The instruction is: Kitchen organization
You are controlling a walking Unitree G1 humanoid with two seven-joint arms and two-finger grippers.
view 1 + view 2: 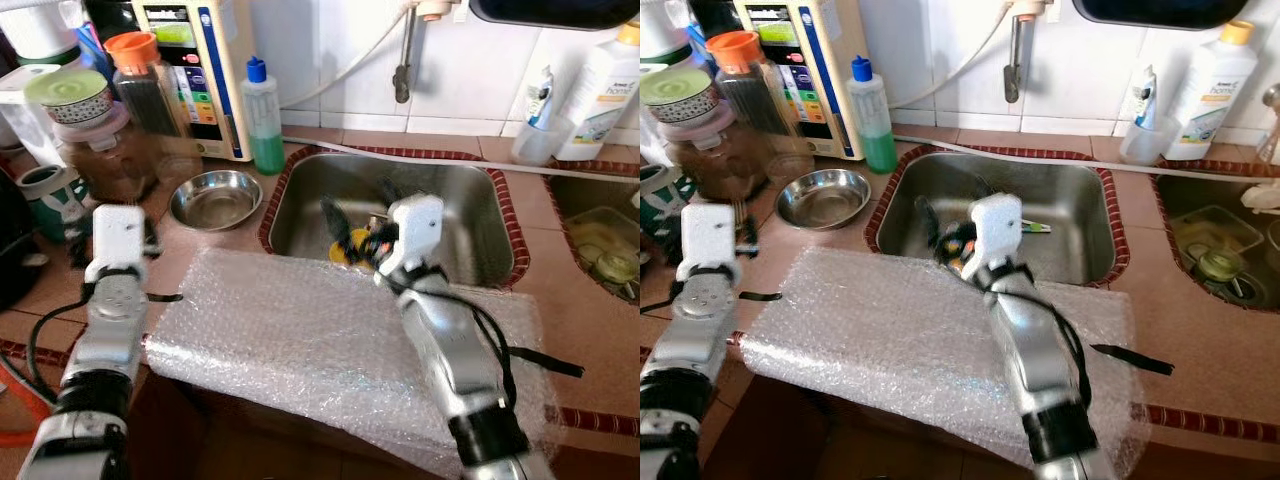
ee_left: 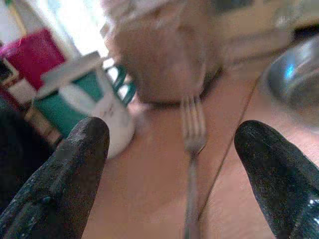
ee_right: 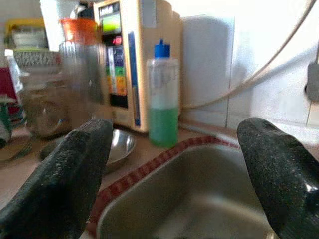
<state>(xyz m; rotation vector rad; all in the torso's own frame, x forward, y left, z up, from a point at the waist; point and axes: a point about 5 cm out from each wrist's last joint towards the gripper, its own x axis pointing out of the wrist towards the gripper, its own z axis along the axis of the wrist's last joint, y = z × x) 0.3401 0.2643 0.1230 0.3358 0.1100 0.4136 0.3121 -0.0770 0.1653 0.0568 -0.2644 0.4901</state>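
The fork (image 2: pixel 192 149) is framed between the spread fingers of the left gripper (image 2: pixel 172 169); it should be gripped squarely at the handle.

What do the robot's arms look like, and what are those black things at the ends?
Both arms are shiny silver tubes with black bands and white boxy wrist blocks. Thin black cables loop along them, and a black strap sticks out sideways from each. The left tool and right tool each have two long black fingers with rounded, rough, grainy tips.

Shiny steel sink (image 1: pixel 470 215), steel bowl (image 1: pixel 215 198), crinkly clear bubble wrap (image 1: pixel 300 340)
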